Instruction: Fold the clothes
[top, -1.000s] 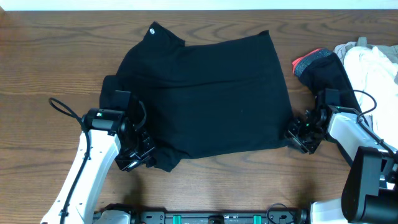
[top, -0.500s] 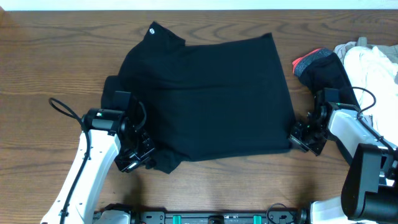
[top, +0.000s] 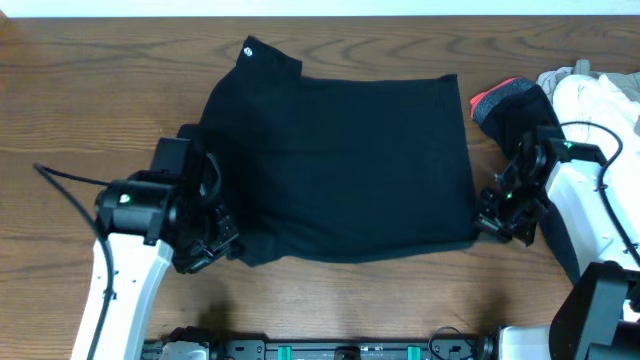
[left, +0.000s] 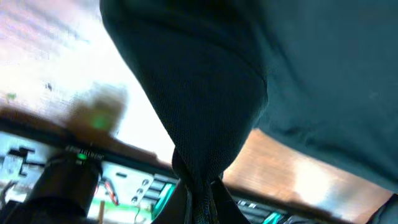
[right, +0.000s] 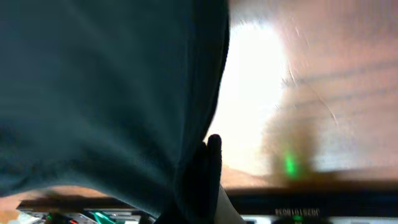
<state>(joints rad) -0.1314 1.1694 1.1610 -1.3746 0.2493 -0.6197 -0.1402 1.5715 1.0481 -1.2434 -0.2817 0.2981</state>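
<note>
Brown wooden table (top: 80, 90) fills the overhead view, and a black T-shirt (top: 340, 160) lies spread across its middle. The shirt's long axis runs left to right, slightly skewed. A sleeve, with its small white logo (top: 248, 50), points to the far left corner. The left gripper (top: 222, 243) is pinched closed on the shirt's near left corner; its arm rises from the near edge with the wrist bent in toward the cloth. The right gripper (top: 484, 224) is clamped on the near right corner, its arm coming in from the right side. At the far right lie a red-edged black garment (top: 512, 100) and a white garment (top: 600, 105), touching each other.

From the left wrist, the dark fabric gathers into a cone that narrows down into the closed jaws; the background is blurred.

From the right wrist, the shirt's edge hangs down the left of the picture, and one dark finger (right: 209, 177) presses against it with no gap showing. Blurred wood lies beyond.
</note>
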